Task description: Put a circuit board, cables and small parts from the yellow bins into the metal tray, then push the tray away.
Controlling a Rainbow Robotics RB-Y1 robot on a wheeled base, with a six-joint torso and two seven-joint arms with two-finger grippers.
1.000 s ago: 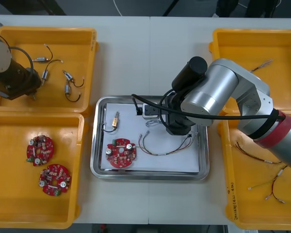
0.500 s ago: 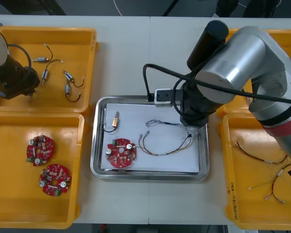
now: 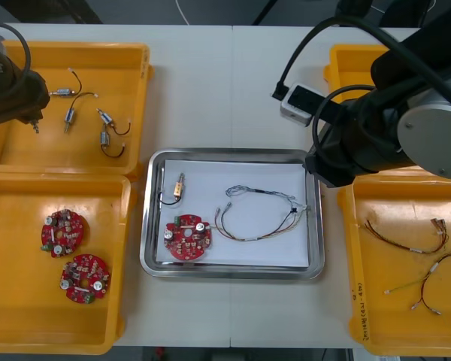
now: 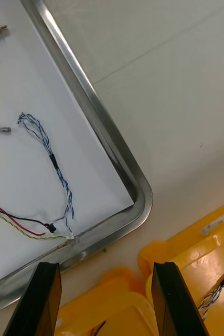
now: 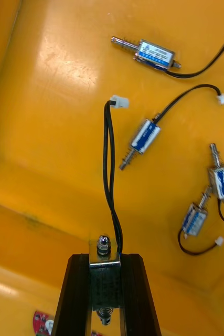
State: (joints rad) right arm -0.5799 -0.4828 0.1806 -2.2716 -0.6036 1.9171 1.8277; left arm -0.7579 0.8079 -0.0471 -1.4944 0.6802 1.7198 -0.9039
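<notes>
**benchrat:** What was the layout on the light table (image 3: 210, 90)?

**solderpaws:** Take the metal tray (image 3: 233, 271) as the middle of the clock. The far-left bin (image 3: 139, 75) sat at 10 o'clock, the near-left bin (image 3: 22, 316) at 8, the far-right bin (image 3: 344, 64) at 2 and the near-right bin (image 3: 376, 316) at 4.

**benchrat:** And the grippers?

**solderpaws:** The right gripper (image 4: 105, 268) hung over the tray's 2 o'clock corner. Its fingers (image 4: 46, 294) were wide apart with nothing between them. The left gripper (image 5: 105, 260) was above the far-left bin, clamped tight on a held small metal part (image 5: 105, 275) that trailed a black cable (image 5: 109, 173).

**benchrat:** What had made it into the tray?

**solderpaws:** The tray was white inside. The tray circuit board (image 3: 187, 238) lay at 8 o'clock and a red and yellow cable (image 3: 244, 238) looped at 5. A twisted blue and white cable (image 4: 52, 157) lay at 1 o'clock, its end close to the other cable's near 3. The tray's small metal part (image 3: 180, 186) was at 10.

**benchrat:** Anything left in the bins?

**solderpaws:** Two spare circuit boards (image 3: 62, 232) were in the near-left bin and spare red and yellow cables (image 3: 402, 241) in the near-right. Four loose small metal parts (image 5: 143, 135) lay in the far-left bin.
</notes>
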